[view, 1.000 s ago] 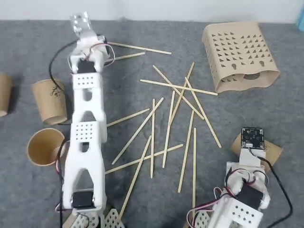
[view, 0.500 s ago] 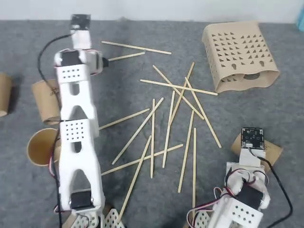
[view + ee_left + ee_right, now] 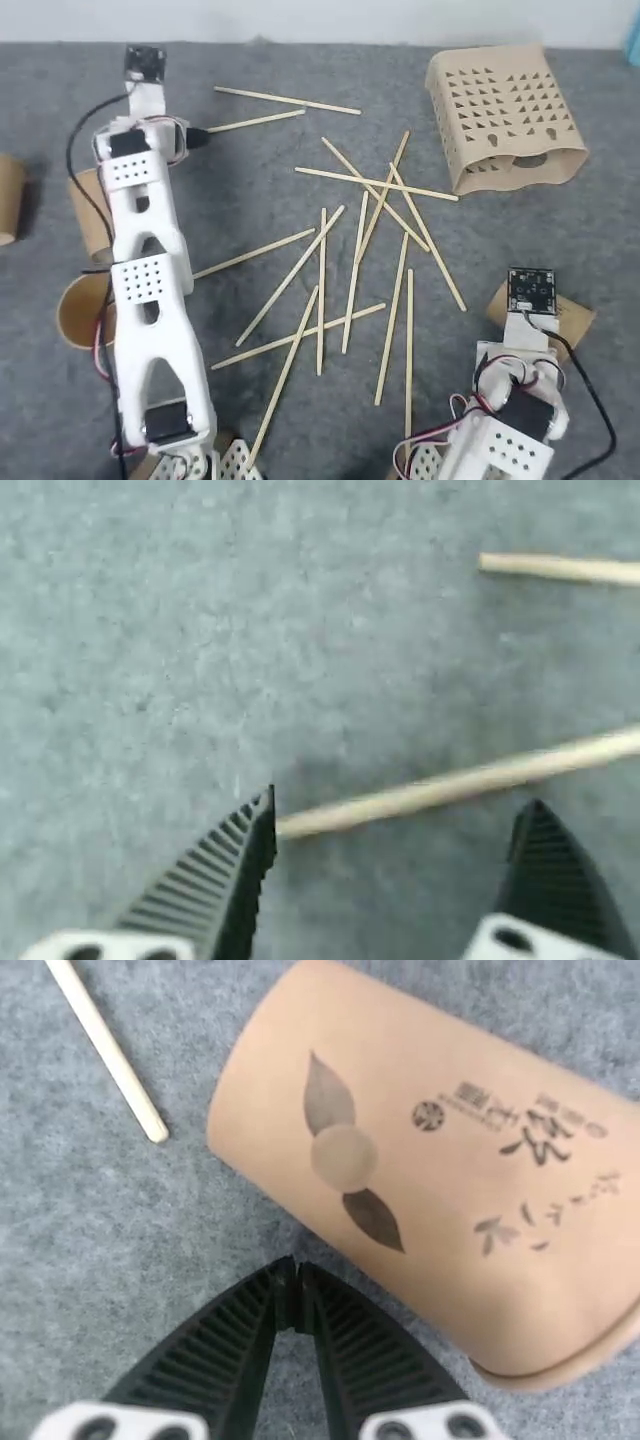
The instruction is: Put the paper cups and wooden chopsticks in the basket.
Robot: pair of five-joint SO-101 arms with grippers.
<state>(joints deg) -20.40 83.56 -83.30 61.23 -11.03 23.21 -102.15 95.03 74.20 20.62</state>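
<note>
**One camera overhead, two riding low on the wrists**

The high view looks steeply down over the counter (image 3: 250,200), with both arm bases at its near edge. The left wrist view sits close above the surface, looking past the left end effector (image 3: 400,808) at a chopstick (image 3: 450,785). That chopstick (image 3: 255,121) lies at the upper left in the high view. The right wrist view looks down past the right end effector (image 3: 292,1268) at a paper cup (image 3: 430,1180), which is the high view's near-right paper cup (image 3: 578,318).

The paper cup (image 3: 430,1210) lying just beyond the tips of the right claw (image 3: 296,1278) carries dark print: a leaf-and-circle motif, a small round emblem and a row of brush-style characters. None is legible as words or numbers.
</note>
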